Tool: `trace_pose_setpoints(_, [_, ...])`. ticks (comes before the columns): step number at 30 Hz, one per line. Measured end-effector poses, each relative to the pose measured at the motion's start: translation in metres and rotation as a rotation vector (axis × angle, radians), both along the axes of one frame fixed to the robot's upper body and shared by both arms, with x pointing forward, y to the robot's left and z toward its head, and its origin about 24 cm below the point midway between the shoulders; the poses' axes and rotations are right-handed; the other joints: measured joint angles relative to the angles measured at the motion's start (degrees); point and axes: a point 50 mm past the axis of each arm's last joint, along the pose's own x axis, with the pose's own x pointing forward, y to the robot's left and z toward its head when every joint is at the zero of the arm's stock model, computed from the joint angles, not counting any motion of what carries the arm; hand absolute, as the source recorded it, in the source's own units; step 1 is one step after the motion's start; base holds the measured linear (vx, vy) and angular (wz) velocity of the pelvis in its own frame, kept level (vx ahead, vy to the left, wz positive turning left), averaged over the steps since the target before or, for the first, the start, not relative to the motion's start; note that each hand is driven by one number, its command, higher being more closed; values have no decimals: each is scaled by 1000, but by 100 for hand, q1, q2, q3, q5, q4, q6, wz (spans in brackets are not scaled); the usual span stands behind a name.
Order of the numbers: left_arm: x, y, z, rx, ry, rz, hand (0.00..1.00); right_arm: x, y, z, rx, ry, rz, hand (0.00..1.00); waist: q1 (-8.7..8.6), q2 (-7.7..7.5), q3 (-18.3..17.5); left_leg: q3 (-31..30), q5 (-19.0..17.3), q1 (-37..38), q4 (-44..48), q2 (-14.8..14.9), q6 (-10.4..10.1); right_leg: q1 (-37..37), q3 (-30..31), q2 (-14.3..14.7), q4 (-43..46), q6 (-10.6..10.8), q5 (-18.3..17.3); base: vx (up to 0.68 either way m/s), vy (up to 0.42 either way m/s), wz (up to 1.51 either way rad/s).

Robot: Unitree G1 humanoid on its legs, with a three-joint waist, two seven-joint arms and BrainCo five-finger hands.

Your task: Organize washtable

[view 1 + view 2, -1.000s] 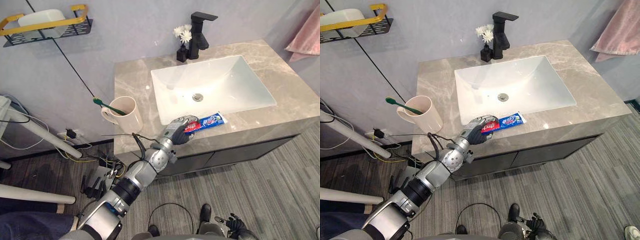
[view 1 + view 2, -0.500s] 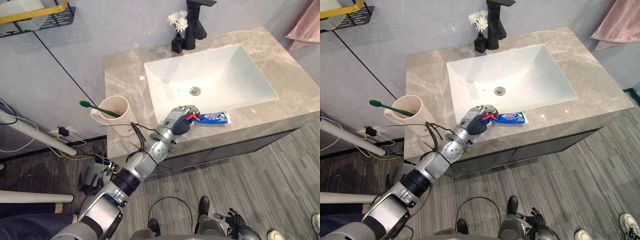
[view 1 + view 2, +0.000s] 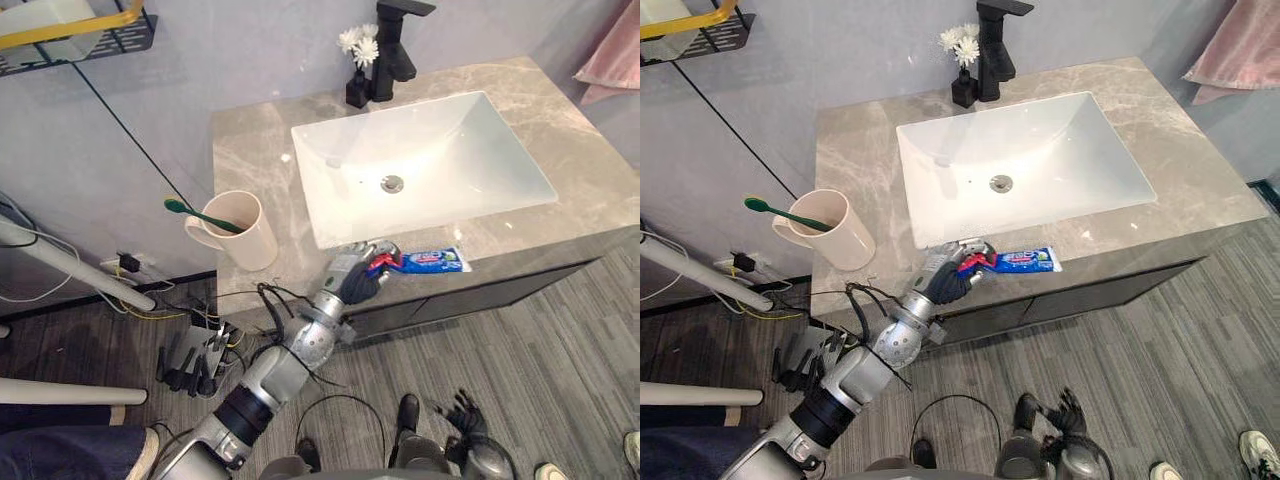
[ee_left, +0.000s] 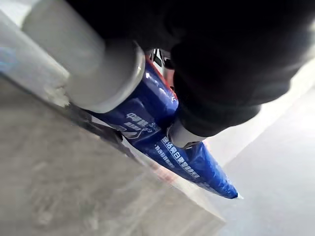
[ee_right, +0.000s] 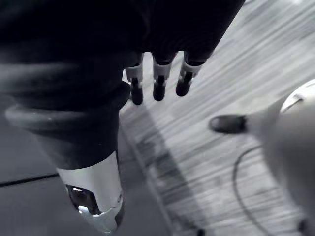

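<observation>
1. Toothpaste tube (image 3: 428, 261) is at the near edge of the desk (image 3: 250, 160), just in front of the white basin (image 3: 430, 150). Its blue tail points right and its red cap end points left.
2. I've got the left robot hand (image 3: 352, 276) on that cap end, with fingers and thumb curled round it, clamped on the tube.
3. On the left wrist camera I see the blue tube pinched between thumb and finger, with the crimped tail pointing away from the palm. I can't tell whether the tube touches the stone.
4. A cream cup (image 3: 243, 232) stands near the desk's left near corner, apart from the hand. A green toothbrush (image 3: 198, 212) leans in it with its head out to the left.
5. On the far side, a black tap (image 3: 397, 52) stands behind the basin, with a small black vase of white flowers (image 3: 357, 70) just left of it.
6. The right robot hand (image 3: 463, 414) hangs low at the near right over the grey plank floor (image 3: 570, 340), with its fingers straight and spread, gripping nothing.
7. A wall shelf (image 3: 75, 35) with a yellow rail is at the far left.
</observation>
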Motion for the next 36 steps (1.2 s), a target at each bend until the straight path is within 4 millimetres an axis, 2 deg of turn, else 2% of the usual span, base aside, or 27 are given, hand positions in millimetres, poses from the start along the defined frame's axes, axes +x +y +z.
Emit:
trace_pose_setpoints(2, [6, -6, 19, -20, -48, -20, 100, 15, -1, 43, -3, -215, -10, 0, 36, -30, -15, 160, -3, 5, 24, -22, 4, -88, 177, 7, 18, -17, 55, -39, 5, -34])
trace_pose_setpoints(3, [10, -5, 27, -37, -69, -10, 100, 18, -2, 57, -10, -283, -11, 0, 25, -32, -15, 180, -2, 19, 29, -20, 5, -91, 203, 14, 18, -23, 67, -41, -7, -28])
trace_pose_setpoints(6, [15, 21, 77, -235, -194, 72, 100, 27, -3, 136, 30, -689, -26, 0, 42, -53, -25, 220, -2, 198, 31, 9, 6, -18, 349, 76, 20, -53, 92, -45, -36, -29])
trace_pose_setpoints(7, [14, 24, 84, -261, -220, 78, 100, 27, -3, 147, 44, -749, -31, 0, 78, -61, -28, 218, -2, 217, 31, 13, 6, -4, 364, 84, 20, -55, 93, -60, -32, -9])
trace_pose_setpoints(8, [11, 27, 95, -310, -259, 73, 100, 28, 0, 167, 80, -866, -32, 0, 127, -102, -53, 204, -3, 217, 31, 20, 6, -2, 381, 92, 19, -71, 105, -73, -29, 1])
trace_pose_setpoints(10, [6, 27, 99, -333, -285, 60, 100, 33, 14, 189, 174, -1002, 10, 0, 163, -222, -120, 158, -3, 202, 31, 23, 7, -3, 359, 97, 18, -88, 123, -84, -28, 5])
trace_pose_setpoints(13, [-2, 13, 93, -311, -264, -5, 100, 41, 32, 197, 341, -1062, 41, 0, 304, -346, -196, 68, -1, 162, 97, 8, 10, 33, 258, 70, 17, -89, 140, -94, -22, 11])
trace_pose_setpoints(19, [-4, 14, 83, -307, -223, 5, 100, 46, 37, 200, 426, -1070, 24, 0, 307, -348, -198, -14, 2, 99, 170, -5, 14, 49, 187, 41, 18, -82, 145, -40, -4, 7])
trace_pose_setpoints(23, [-4, 13, 83, -314, -223, 4, 100, 51, 45, 205, 537, -1087, 55, 0, 301, -353, -201, -91, 2, 41, 203, 3, 14, 51, 113, 40, 18, -82, 145, -14, -11, 9])
trace_pose_setpoints(25, [-4, 13, 83, -318, -222, 5, 100, 57, 59, 210, 708, -1109, 108, 0, 334, -373, -214, -127, 2, 6, 221, 5, 14, 51, 84, 37, 18, -83, 145, -21, -5, 9])
trace_pose_setpoints(29, [-6, 10, 82, -325, -221, 1, 100, 62, 70, 219, 866, -1132, 133, 0, 441, -423, -246, -148, 3, -7, 223, -1, 16, 52, 61, 27, 18, -83, 145, -11, 0, 2])
trace_pose_setpoints(36, [-1, 6, 68, -288, -171, 15, 100, 65, 92, 225, 950, -1106, 209, 0, 451, -590, -357, -222, 12, -52, 235, -8, 26, 61, -30, 13, 18, -83, 145, -11, -2, 5])
